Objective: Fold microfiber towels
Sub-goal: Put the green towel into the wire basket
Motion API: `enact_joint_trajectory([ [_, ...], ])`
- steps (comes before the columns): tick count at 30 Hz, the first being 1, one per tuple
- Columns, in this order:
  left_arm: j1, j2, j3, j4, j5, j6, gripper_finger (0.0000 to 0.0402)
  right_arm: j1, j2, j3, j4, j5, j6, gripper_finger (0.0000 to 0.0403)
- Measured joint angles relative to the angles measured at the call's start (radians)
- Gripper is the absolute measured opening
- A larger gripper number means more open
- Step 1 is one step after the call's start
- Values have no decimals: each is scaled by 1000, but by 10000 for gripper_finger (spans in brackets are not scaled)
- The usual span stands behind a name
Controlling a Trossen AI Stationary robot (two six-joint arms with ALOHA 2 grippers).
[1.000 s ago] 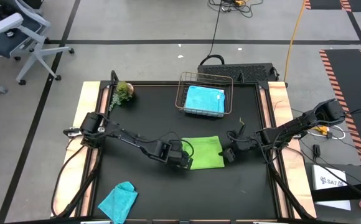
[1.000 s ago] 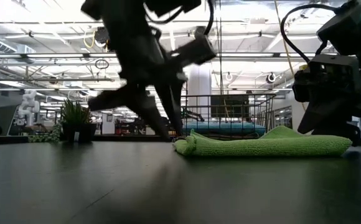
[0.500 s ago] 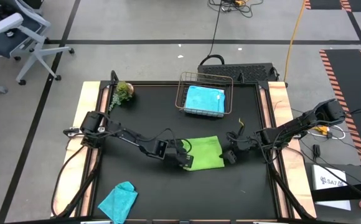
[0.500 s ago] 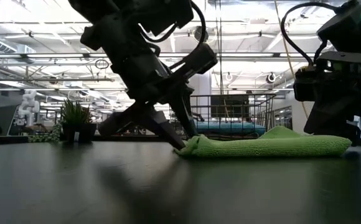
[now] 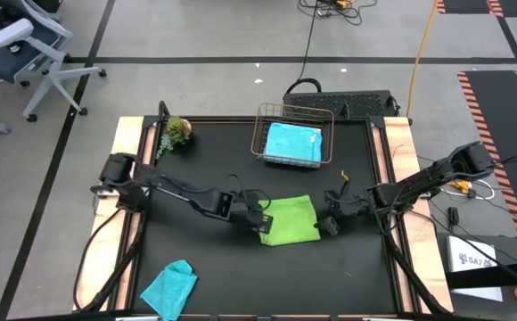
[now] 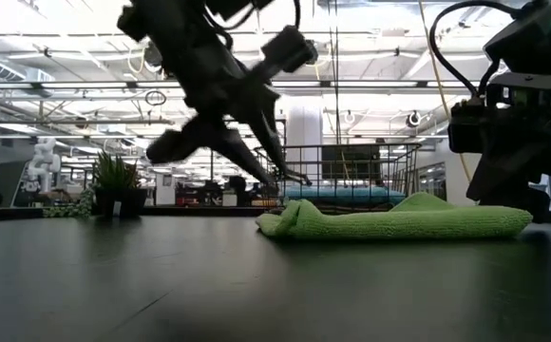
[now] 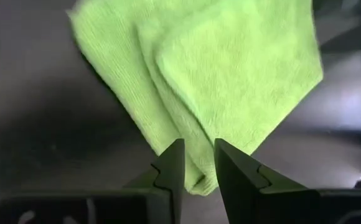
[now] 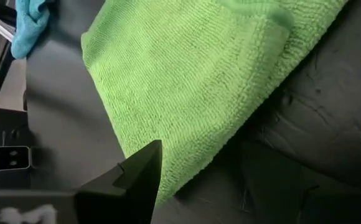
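Note:
The lime green towel (image 5: 290, 221) lies folded flat on the black table (image 5: 205, 267), its stacked layers showing in the left wrist view (image 7: 230, 68). My left gripper (image 5: 260, 225) hangs above the towel's left edge, clear of it (image 6: 268, 173). Its fingers stand a narrow gap apart (image 7: 199, 146) with nothing between them. My right gripper (image 5: 328, 223) stands open at the towel's right edge (image 6: 508, 190). One of its fingers (image 8: 137, 177) shows over the table beside the cloth (image 8: 187, 81). Whether it touches the towel I cannot tell.
A wire basket (image 5: 260, 134) at the far middle holds a folded sky blue towel (image 5: 292, 143). A teal towel (image 5: 171, 287) lies crumpled at the near left. A small green plant (image 5: 178, 132) stands at the far left. Wooden rails (image 5: 127, 160) run along both table sides.
My left gripper dipped with its fingertips to the green towel's left edge on the table. It has then risen clear of the towel and drawn back a little toward the table's left. The towel stays flat on the table.

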Motion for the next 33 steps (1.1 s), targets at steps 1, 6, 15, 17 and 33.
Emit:
enact_joint_trajectory([
  [1, 0, -18, 0, -26, -17, -1, 88, 0, 2, 0, -2, 4, -7, 210],
  [6, -7, -105, 0, -176, -97, -9, 88, 0, 19, 1, 11, 54, -12, 210],
  [15, -11, -159, 1, -241, -156, -6, 88, -7, 123, 1, 138, 83, 4, 210],
  [17, -11, -157, -1, -251, -154, -7, 88, -14, 150, 4, 174, 84, 4, 210],
  [33, 2, -121, 0, -252, -57, 14, 88, -22, 228, 4, 294, 107, 13, 210],
])
